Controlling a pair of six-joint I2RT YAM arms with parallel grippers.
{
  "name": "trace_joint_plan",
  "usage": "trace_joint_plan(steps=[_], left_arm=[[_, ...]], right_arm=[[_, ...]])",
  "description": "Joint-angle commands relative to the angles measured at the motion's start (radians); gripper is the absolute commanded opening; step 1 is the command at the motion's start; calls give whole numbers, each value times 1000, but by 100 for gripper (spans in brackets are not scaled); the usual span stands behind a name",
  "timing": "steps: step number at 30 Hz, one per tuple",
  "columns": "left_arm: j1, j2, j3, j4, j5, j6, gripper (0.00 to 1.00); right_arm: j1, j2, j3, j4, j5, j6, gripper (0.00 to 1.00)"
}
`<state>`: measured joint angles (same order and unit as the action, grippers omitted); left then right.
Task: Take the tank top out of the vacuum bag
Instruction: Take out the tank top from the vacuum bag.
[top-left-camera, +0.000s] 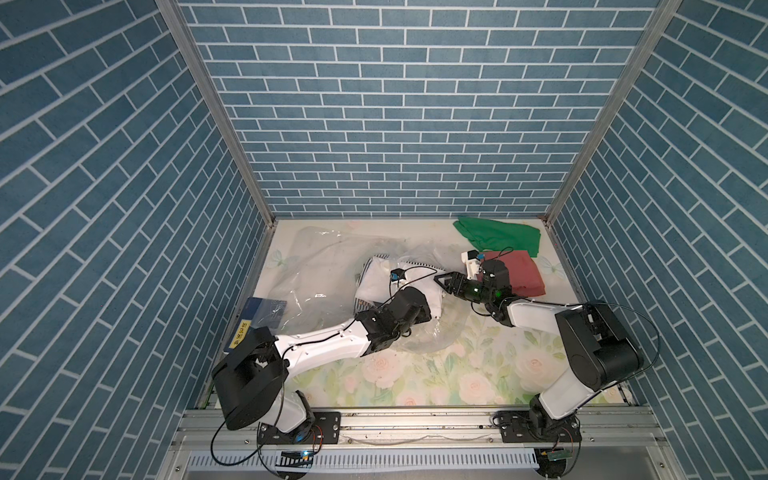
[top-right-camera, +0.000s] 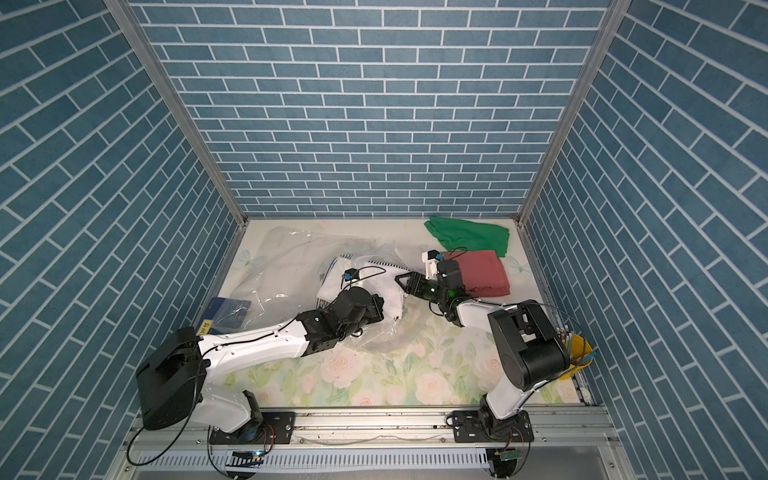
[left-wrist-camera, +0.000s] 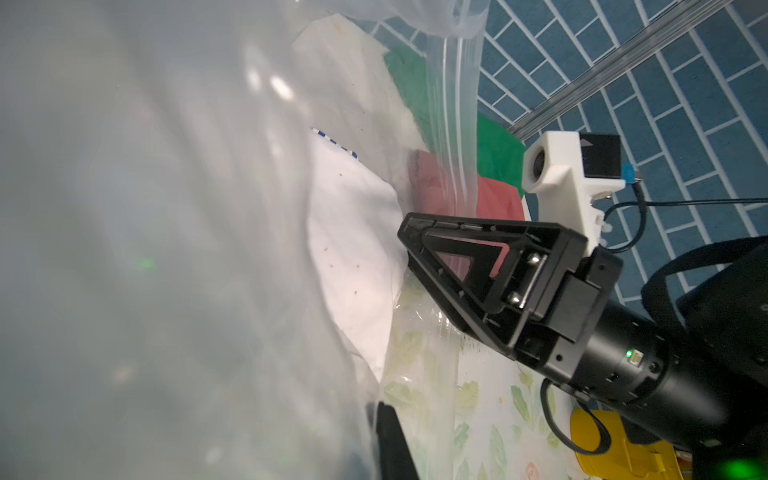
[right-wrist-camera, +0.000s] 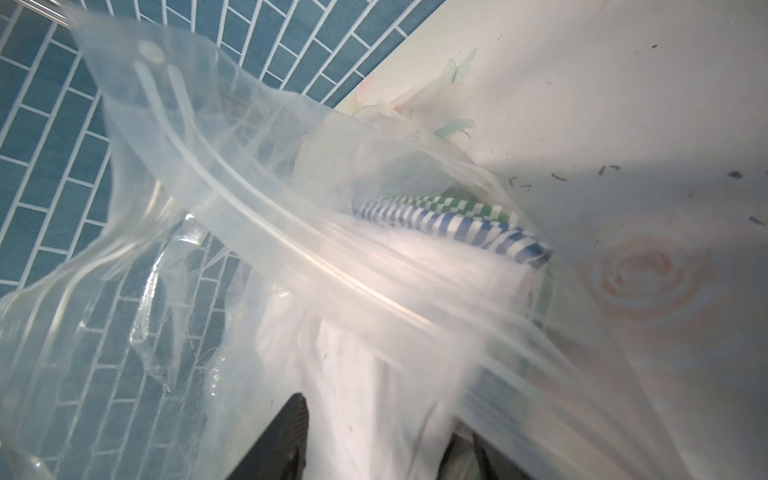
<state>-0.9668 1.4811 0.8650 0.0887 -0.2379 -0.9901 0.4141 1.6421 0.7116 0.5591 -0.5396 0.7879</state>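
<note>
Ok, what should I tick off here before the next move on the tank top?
1. Right gripper open: ok, jaws stand apart.
2. Tank top gripped by it: not ok; in the right wrist view white cloth lies between the jaws, unpinched.
3. Left gripper shut: ok; what it pinches, cannot tell.
4. Tank top free of the bag: not ok; plastic lies over it.
5. Bag mouth open: ok, it seems; the zip strip arcs above the cloth.
6. Red cloth and green cloth apart from the bag: ok.
</note>
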Motion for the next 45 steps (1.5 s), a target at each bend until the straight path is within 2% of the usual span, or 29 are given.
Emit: trace_joint_plan(steps=[1, 5, 10, 15, 21, 25, 29, 31, 40, 42, 45], left_arm=[[11, -2, -39, -26, -18, -21, 0], [11, 25, -37, -11, -13, -27, 0], [11, 64, -4, -10, -10, -19, 0], [12, 89, 14, 3, -10, -20, 0], [11, 108, 29, 3, 2, -19, 0], [12, 98, 26, -4, -7, -21, 0], [11, 82, 17, -13, -18, -23, 0], [12, 75, 10, -14, -18, -24, 0], [11, 61, -7, -8, -25, -28, 0], [11, 62, -5, -3, -22, -28, 0], [12, 66, -3, 0, -20, -25, 0]], right_arm=[[-1, 12, 30, -21, -45, -12, 56], [0, 22, 45, -13, -121, -7, 55], [1, -15, 61, -11, -157, -10, 50], [2, -11, 80, 38, -259, 0, 46], [2, -2, 79, 38, -298, -9, 45], [-4, -4, 75, -44, -230, -22, 48], [-10, -34, 70, -161, -87, -31, 60], [-16, -41, 69, -201, -51, -31, 63], [-21, -29, 69, -234, -69, -17, 71], [-21, -22, 71, -224, -88, -11, 71], [-21, -14, 68, -176, -117, 9, 65]])
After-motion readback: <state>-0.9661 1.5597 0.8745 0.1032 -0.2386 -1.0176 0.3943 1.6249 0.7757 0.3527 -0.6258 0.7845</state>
